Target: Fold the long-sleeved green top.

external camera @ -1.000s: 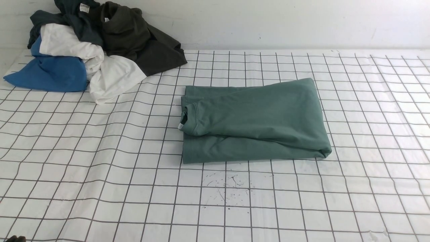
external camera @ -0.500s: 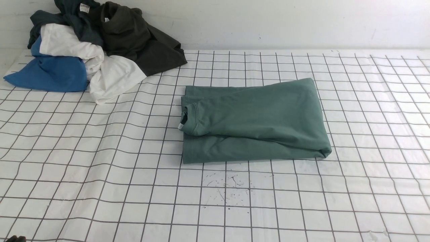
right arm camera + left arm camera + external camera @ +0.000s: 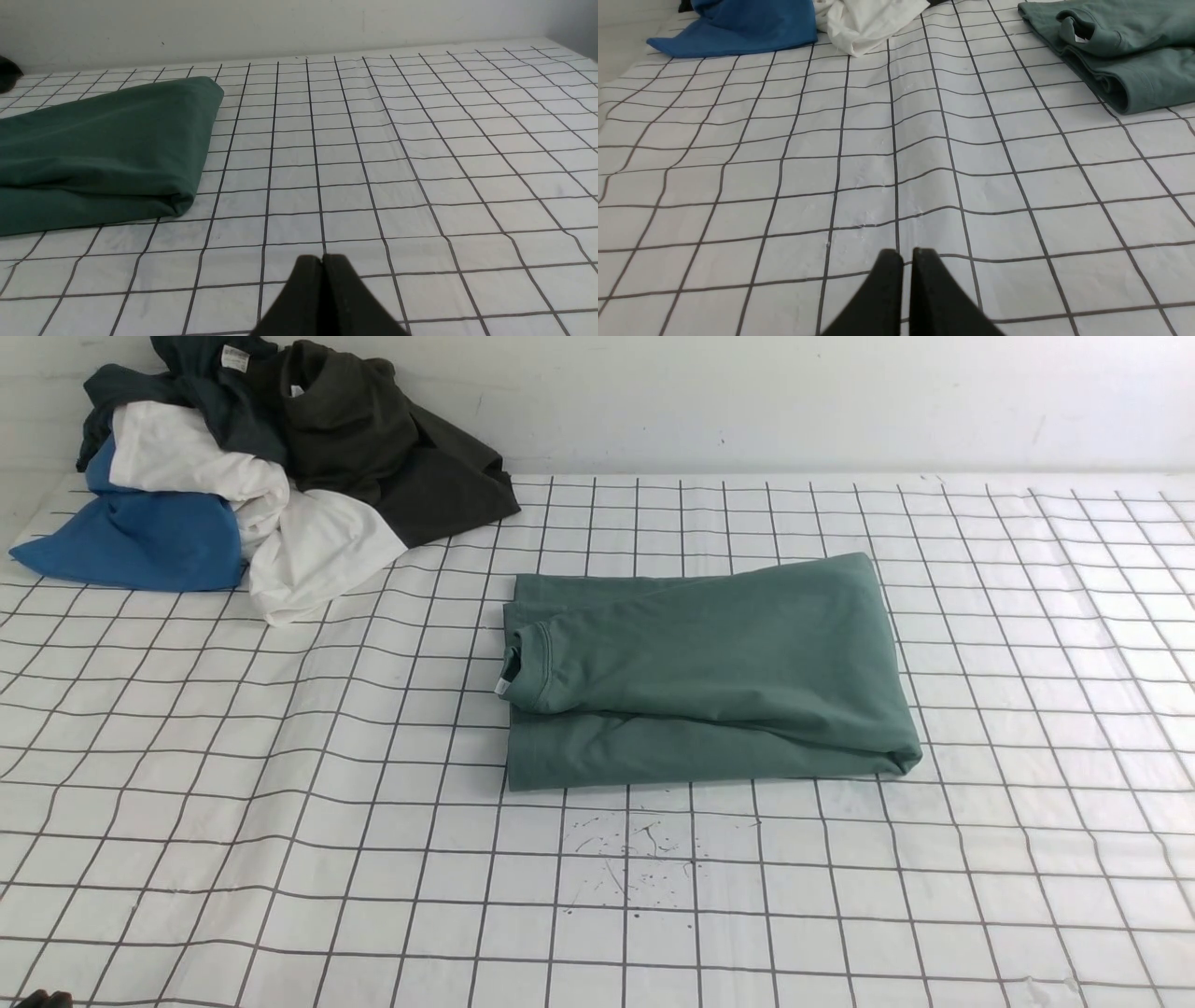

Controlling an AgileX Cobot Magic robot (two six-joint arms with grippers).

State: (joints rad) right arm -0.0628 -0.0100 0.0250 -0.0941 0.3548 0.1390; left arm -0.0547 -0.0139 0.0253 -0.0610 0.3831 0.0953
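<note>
At the far left corner of the bench (image 3: 187, 821), which is wearing a white covering ruled with a dark grid, a heap of clothes is lying against the wall. In it a blue garment (image 3: 140, 537) is sitting at the outer left, a white garment (image 3: 280, 537) is spilling toward the bench's middle, a dark teal-navy garment with a white neck tag (image 3: 210, 378) is resting on top at the back, and a very dark olive-black garment (image 3: 392, 457) is spreading out on the heap's right side.

The left end effector (image 3: 906, 261) is hovering over bare gridded covering near the bench's near left edge, its black fingers pressed together and gripping nothing.

The green long-sleeved top (image 3: 709, 672) is lying folded into a neat rectangle around the middle of the bench, slightly toward the right and well apart from the heap. Its ribbed neck is facing the left edge, and a folded layer is lying across the top of the bundle. A scatter of small dark marks (image 3: 635, 859) is showing on the covering just in front of it, toward the near edge.

The right end effector (image 3: 322, 266) is hanging over the covering near the near right edge, clenched tight and empty, with the top's folded right end lying near but apart from it.
</note>
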